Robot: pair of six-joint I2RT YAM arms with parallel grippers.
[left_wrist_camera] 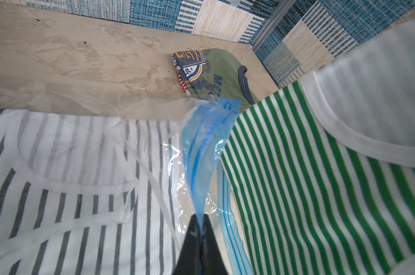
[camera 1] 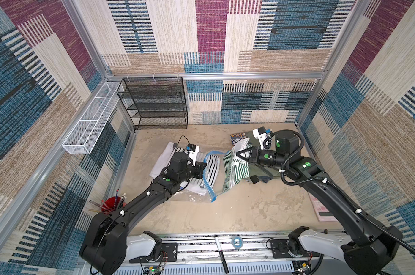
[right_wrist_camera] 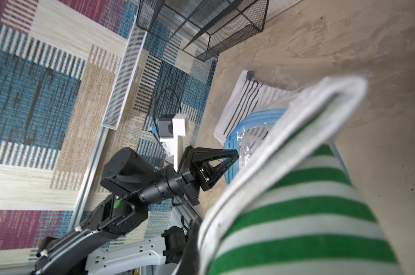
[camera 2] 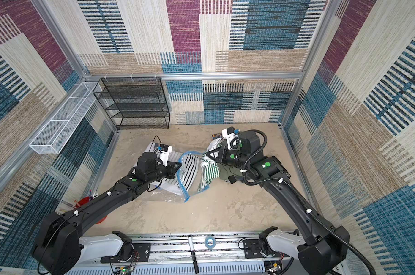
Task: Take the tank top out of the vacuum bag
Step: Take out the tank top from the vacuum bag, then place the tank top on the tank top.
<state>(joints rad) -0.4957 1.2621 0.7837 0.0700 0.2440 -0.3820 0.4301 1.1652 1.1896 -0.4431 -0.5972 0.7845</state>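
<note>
Jaws first: left gripper [left_wrist_camera: 200, 217] is pinched shut on the blue zip strip [left_wrist_camera: 203, 142], I reckon to anchor the vacuum bag [camera 2: 186, 188] and keep its mouth up. Right gripper [camera 1: 238, 152] is clamped on the white trim of the green-striped tank top [camera 1: 232, 171], raised so the cloth drags clear. Most of it is outside, lower end at the mouth. Count: one bag, two striped tops (grey-striped top [left_wrist_camera: 71, 190] lies inside), one olive shirt [left_wrist_camera: 220, 69] on the worktop [camera 1: 249, 209].

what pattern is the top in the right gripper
Green and white striped tank top; left wrist view.
</note>
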